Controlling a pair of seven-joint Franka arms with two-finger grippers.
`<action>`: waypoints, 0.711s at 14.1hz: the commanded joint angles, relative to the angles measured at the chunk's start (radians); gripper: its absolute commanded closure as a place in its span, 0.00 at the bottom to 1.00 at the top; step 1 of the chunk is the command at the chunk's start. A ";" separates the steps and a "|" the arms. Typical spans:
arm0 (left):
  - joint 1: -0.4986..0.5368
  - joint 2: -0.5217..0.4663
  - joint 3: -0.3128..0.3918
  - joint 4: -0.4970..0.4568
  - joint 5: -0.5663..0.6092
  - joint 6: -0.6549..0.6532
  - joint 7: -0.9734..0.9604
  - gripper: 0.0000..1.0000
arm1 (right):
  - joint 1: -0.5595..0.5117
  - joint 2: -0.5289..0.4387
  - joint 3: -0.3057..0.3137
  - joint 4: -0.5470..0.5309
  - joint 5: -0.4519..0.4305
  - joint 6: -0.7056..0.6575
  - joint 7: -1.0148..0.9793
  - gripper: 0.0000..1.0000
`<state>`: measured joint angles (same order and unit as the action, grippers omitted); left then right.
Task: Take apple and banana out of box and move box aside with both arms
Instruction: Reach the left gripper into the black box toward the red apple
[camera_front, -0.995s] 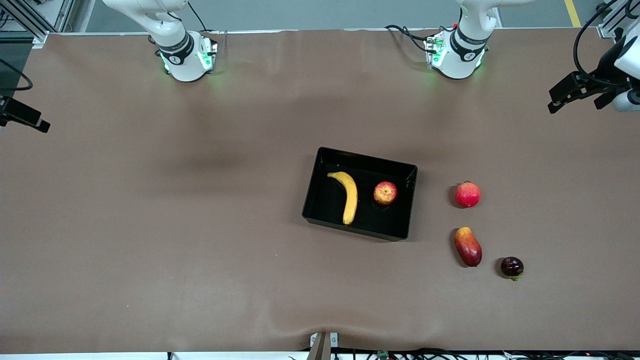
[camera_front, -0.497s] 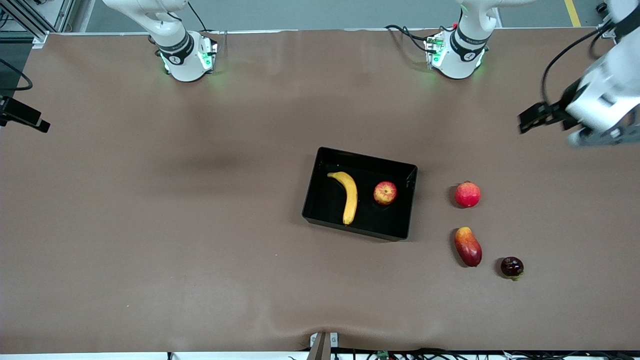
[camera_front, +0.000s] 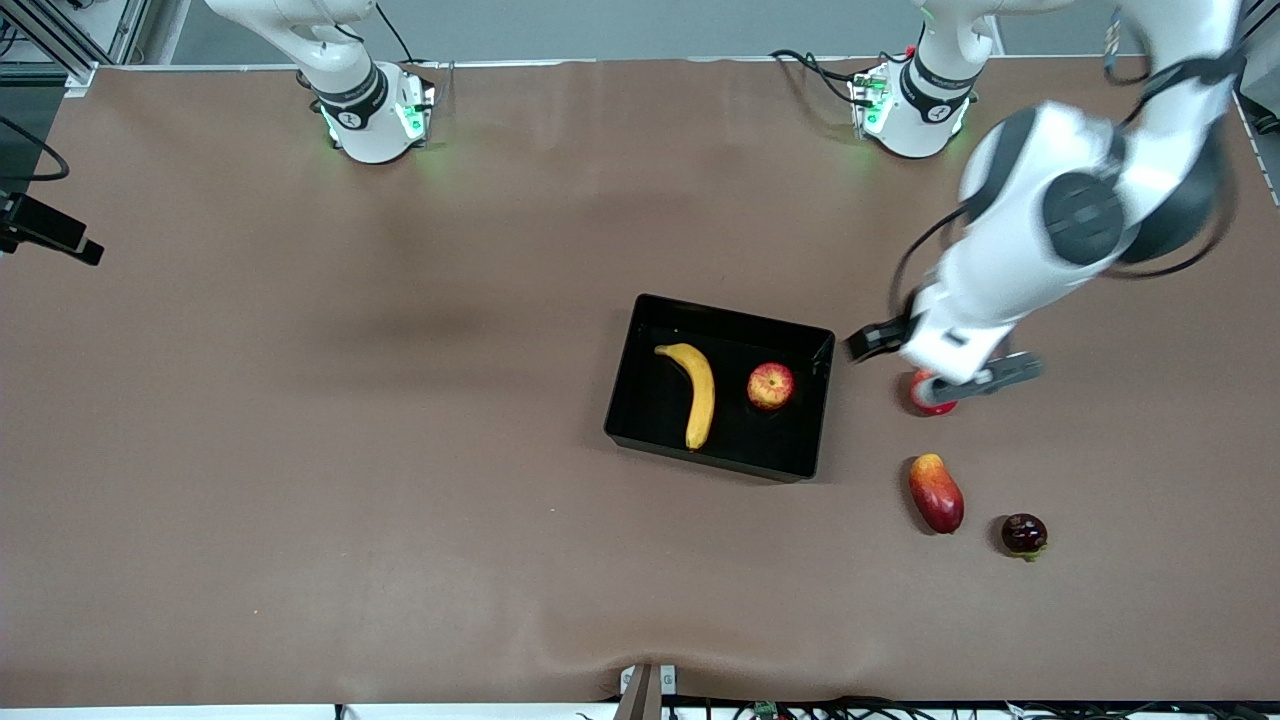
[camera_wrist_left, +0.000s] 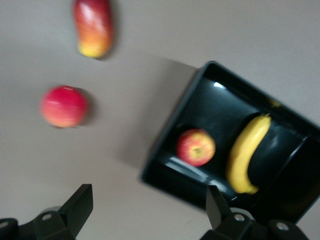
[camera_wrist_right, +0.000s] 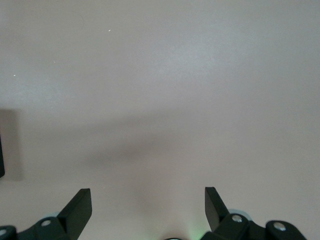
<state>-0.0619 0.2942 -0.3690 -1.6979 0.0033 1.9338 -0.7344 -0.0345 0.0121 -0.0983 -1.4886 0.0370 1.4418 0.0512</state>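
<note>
The black box (camera_front: 655, 405) lies mid-table with the yellow banana (camera_front: 697, 390) and the streaked apple (camera_front: 770, 385) inside it, apart from each other. The left wrist view shows the box (camera_wrist_left: 192, 180), the apple (camera_wrist_left: 195, 147) and the banana (camera_wrist_left: 246, 152) too. My left gripper (camera_wrist_left: 148, 197) is open and empty. Its hand (camera_front: 960, 330) hangs over the table between the box and a plain red fruit. My right gripper (camera_wrist_right: 148, 197) is open and empty over bare table. That arm waits at its own end of the table.
A plain red fruit (camera_front: 928, 402), partly covered by the left hand, lies beside the box toward the left arm's end. A red-orange mango (camera_front: 936, 493) and a dark purple fruit (camera_front: 1024, 534) lie nearer the front camera. The left wrist view shows the red fruit (camera_wrist_left: 64, 106) and mango (camera_wrist_left: 93, 25).
The left arm has swung in from its end of the table to above the gap between the box and the plain red fruit. The right arm and the fruits have not moved.
</note>
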 joint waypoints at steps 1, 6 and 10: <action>-0.071 0.104 -0.004 0.014 0.082 0.101 -0.191 0.00 | -0.004 0.009 0.005 0.017 0.014 -0.012 0.004 0.00; -0.151 0.267 0.005 0.015 0.167 0.241 -0.304 0.00 | 0.002 0.019 0.005 0.016 0.014 -0.008 0.004 0.00; -0.176 0.359 0.002 0.014 0.254 0.257 -0.373 0.00 | -0.004 0.048 0.003 0.014 0.012 0.005 0.003 0.00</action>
<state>-0.2188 0.6189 -0.3706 -1.6994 0.2213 2.1798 -1.0682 -0.0308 0.0364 -0.0954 -1.4886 0.0375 1.4447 0.0511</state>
